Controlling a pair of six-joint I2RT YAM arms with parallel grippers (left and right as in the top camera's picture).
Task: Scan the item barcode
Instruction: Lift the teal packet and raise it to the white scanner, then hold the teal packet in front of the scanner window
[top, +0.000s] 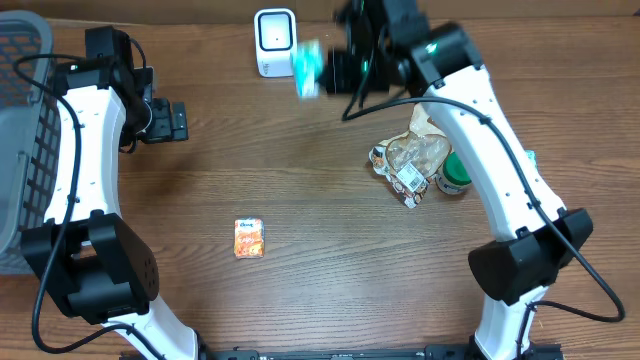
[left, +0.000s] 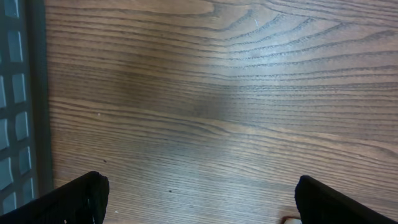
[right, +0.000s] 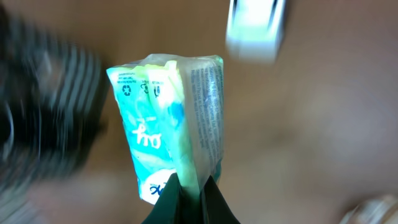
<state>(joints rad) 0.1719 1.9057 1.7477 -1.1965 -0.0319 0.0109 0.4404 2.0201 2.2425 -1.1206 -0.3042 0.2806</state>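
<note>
Far left, the gray mesh basket (top: 30, 150) runs along the table (top: 300, 290) edge; only a strip of it shows and I cannot tell what lies inside; the left wrist view catches its wall (left: 18, 93) beside bare wood. Next, the left gripper (top: 178, 122) hovers just right of the basket, jaws spread wide and grasping nothing; its fingers (left: 81, 199) frame empty tabletop. Moving along, a small orange packet (top: 249, 238) lies flat and alone, well apart from both arms. At the back, the white scanner (top: 275, 42) stands upright; just beside it on the right, lifted off the table, is the teal packet (top: 308, 68), blurred in the overhead view. The right gripper (top: 324, 70) is clamped on that packet; my right wrist view shows the fingertips (right: 186, 199) pinching its lower edge, the packet (right: 165, 124) upright, the scanner (right: 255, 28) smeared above it. Far right, under the right arm, a crinkled clear bag (top: 412, 160) touches a green-capped jar (top: 455, 180).
</note>
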